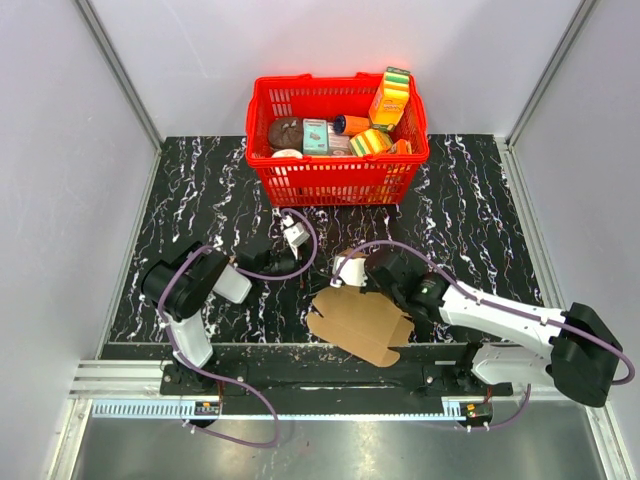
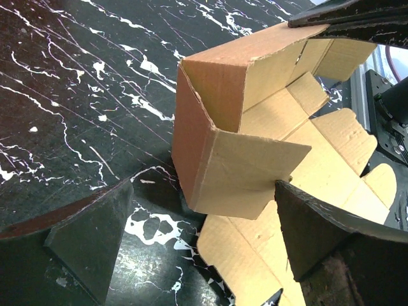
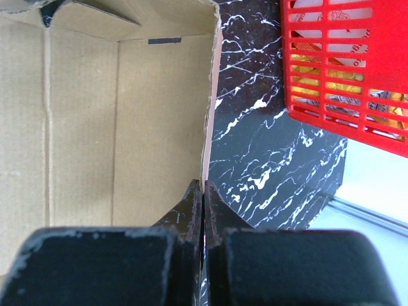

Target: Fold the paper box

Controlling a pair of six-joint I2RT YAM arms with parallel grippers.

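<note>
Light, thin and easily creased by the look of it, the plain brown die-cut cardboard paper box (image 1: 360, 322) lies half-formed near the front edge of the black marbled table (image 1: 190, 190), one upright wall pinched in the closed right gripper (image 3: 203, 191), while the wide-open left gripper (image 2: 203, 191) faces a raised flap, probably best taken near its crease.

1. The paper box (image 1: 362, 325) is plain brown cardboard — a die-cut sheet, only partly folded.
2. Its flat panels and rounded flaps lie on the desk (image 1: 200, 190), at the edge nearest my arms.
3. One end is raised into a walled corner, with a side flap folded inward.
4. My right fingers (image 3: 189, 213) pinch one raised wall's edge.
</note>
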